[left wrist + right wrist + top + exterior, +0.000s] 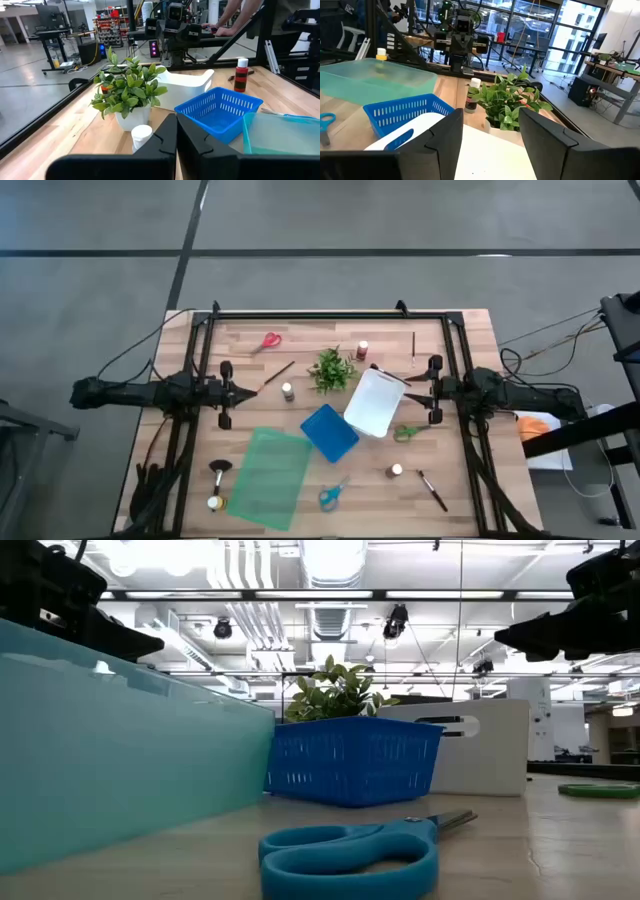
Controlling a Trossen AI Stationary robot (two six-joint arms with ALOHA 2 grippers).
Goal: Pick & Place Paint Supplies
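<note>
1. Nothing's picked up yet as far as I can see. My left fingers (238, 391) hang at the left side of the worktop (300, 338), pressed together and holding nothing. My right fingers (419, 392) are at the right side, spread apart and empty, right over the edge of the white bin (378, 403).

2. The supplies are scattered all over. Far side: red scissors (269, 341), a red bottle (362, 350) and a thin brush (414, 346). Middle: another brush (276, 373) and a white-capped bottle (288, 391), both just left of the plant (332, 370), which I leave alone. Near side: blue scissors (332, 495), a broad black brush (218, 471), a yellow bottle (214, 502), plus a bottle (396, 471) and brush (432, 491) on the right. Green scissors (406, 432) sit just near of the white bin.

3. I'd start with the white-capped bottle for the left arm, since it's closest. Open up before coming down, and come in from the left so I don't clip the plant leaves.

4. Grab it low on the body, not the cap; it looks like it'd tip easily.

5. For the right arm, the green scissors look like the easy pick. They lie flat, so I'd pinch across the handles.

6. Drop spots look like the blue basket (329, 432), white bin or green bin (268, 476); can't tell which goes where.
</note>
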